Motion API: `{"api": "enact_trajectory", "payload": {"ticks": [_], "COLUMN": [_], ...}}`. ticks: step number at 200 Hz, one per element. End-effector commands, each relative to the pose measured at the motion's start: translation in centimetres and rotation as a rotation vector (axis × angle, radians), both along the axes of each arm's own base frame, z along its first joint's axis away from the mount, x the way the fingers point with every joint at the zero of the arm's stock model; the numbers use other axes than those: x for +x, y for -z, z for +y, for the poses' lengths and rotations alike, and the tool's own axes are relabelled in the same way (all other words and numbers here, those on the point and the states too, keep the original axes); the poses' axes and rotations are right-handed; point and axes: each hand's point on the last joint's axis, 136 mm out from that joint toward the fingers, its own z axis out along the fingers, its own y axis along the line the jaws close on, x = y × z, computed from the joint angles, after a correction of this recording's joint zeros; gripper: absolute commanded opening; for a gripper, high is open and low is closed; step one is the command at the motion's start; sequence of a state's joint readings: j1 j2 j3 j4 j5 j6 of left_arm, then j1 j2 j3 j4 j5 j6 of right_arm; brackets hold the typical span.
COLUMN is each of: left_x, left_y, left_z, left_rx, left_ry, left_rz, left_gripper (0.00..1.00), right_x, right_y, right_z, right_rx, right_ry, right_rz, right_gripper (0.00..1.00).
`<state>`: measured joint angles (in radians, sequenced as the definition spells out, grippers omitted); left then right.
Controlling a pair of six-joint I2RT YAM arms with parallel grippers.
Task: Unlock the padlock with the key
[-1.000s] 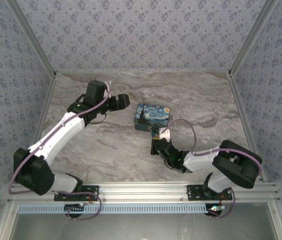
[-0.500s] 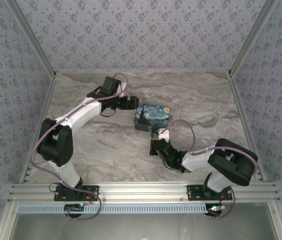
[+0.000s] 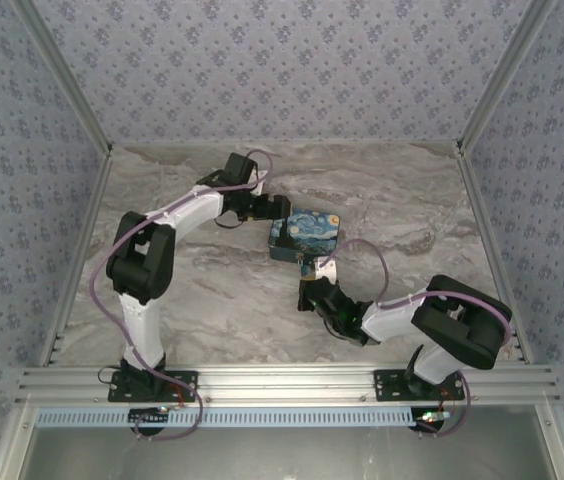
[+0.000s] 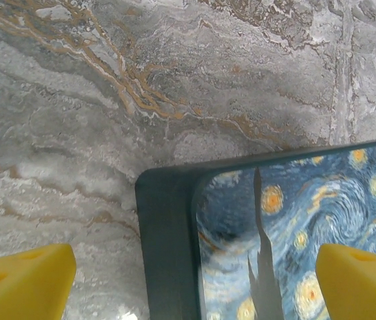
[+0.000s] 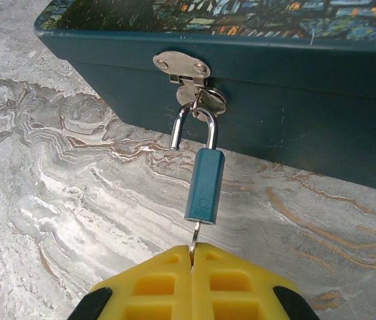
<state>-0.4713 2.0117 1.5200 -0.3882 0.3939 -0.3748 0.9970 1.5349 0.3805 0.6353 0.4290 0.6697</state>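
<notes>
The teal padlock [image 5: 205,185] hangs by its metal shackle from the hasp [image 5: 183,67] on the front wall of the Starry-Night box [image 5: 295,87]. A thin metal key [image 5: 194,238] sticks into the padlock's bottom end. My right gripper [image 5: 192,252] is shut on the key, just below the padlock body. From above, this gripper [image 3: 311,288] sits just in front of the box [image 3: 307,232]. My left gripper [image 3: 280,208] is open at the box's far left corner. Its yellow fingers [image 4: 21,280] straddle that corner of the box [image 4: 295,220], apart from it.
The box stands mid-table on the marble top [image 3: 202,290]. Patterned walls close in the back and both sides. The right arm's cable [image 3: 377,262] loops over the table to the right of the box. Open marble lies left of the box.
My left arm has swung right and forward, bringing its gripper from left of the box to the box's far left corner. The right gripper, key and padlock have stayed put.
</notes>
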Motion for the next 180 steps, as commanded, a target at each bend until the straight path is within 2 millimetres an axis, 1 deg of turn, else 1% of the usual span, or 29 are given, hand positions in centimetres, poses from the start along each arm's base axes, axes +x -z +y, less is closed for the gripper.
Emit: {"api": "enact_trajectory", "payload": {"ticks": [1,37,76,103,136,168,180], "left_x": [1.0,1.7,1.1,0.2,-1.1,-2.9,-3.6], "left_y": [-0.4,1.4,2.8,3.7,4.0,4.3,4.5], "left_z": [-1.0,0.1,1.2,2.4,3.8,5.2,5.7], "left_rx": [-0.027,0.037,0.076,0.119,0.133,0.148,0.151], "left_ry": [0.018,-0.031,-0.055,-0.073,-0.094,-0.110,-0.117], "left_rz": [-0.016,0.002,0.026,0.041,0.044,0.054,0.058], "left_gripper": [0.91,0.83,0.78,0.76,0.75,0.75,0.75], "right_x": [0.2,0.2,0.2,0.1,0.0,-0.1,-0.1], "right_y": [-0.1,0.0,0.2,0.5,0.5,0.2,0.3], "right_z": [0.5,0.5,0.5,0.2,0.3,0.8,0.6], "right_rx": [0.016,0.013,0.004,-0.004,0.016,0.028,0.042], "right_ry": [0.010,0.012,0.005,-0.001,-0.020,-0.087,-0.099], "right_rz": [0.011,0.014,0.024,0.042,0.058,0.057,0.072], "right_gripper": [0.00,0.00,0.00,0.00,0.00,0.00,0.00]}}
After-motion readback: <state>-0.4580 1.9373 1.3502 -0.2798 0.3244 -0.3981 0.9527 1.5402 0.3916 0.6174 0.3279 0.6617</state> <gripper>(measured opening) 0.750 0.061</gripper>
